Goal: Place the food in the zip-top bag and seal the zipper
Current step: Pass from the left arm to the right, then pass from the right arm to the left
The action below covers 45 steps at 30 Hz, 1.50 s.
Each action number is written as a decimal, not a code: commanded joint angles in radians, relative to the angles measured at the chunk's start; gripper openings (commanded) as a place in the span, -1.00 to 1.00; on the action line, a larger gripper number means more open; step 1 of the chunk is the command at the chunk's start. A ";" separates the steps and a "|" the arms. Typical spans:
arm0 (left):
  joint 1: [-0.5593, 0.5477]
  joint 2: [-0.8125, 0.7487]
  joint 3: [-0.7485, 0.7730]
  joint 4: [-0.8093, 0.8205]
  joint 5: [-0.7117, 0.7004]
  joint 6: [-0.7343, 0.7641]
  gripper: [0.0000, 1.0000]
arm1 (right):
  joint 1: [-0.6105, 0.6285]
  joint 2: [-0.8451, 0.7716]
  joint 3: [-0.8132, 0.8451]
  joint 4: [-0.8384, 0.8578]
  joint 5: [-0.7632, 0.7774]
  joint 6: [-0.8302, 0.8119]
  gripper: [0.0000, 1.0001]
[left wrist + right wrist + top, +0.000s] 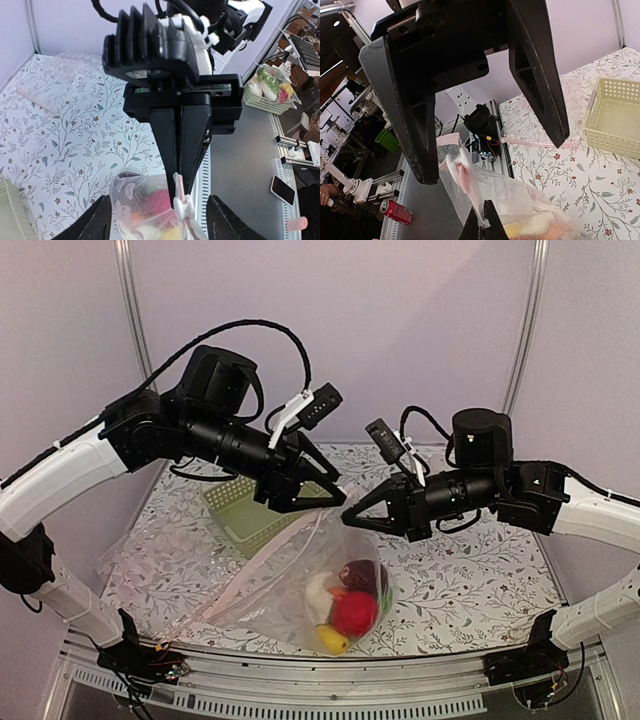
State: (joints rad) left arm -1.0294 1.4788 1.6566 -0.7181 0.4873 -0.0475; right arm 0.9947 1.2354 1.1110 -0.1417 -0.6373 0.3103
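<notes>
The zip-top bag (300,585) hangs by its top corner, its lower part hanging above the table. Inside it lies the food: a red ball (355,613), a yellow piece (333,640), a maroon one (362,573) and a white one (318,595). My right gripper (347,519) (482,222) is shut on the bag's film just beside the pink zipper (177,184) (452,142). My left gripper (318,502) (160,212) is open. Its fingers (405,120) stand on either side of the bag's top and the white slider (184,207) without touching them.
A light green lattice basket (245,515) (617,115) stands on the floral table behind the bag. More clear plastic (150,560) lies spread at the left. The table's metal front rail (330,685) runs just below the hanging bag.
</notes>
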 commanded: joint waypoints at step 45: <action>0.006 0.003 -0.008 -0.034 -0.042 0.001 -1.00 | 0.003 -0.054 -0.021 -0.008 0.173 0.030 -1.00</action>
State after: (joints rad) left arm -1.0294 1.4906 1.6615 -0.7197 0.4831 -0.0551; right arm 0.9951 1.2285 1.1023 -0.1726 -0.5011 0.3275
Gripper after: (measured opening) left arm 0.055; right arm 0.004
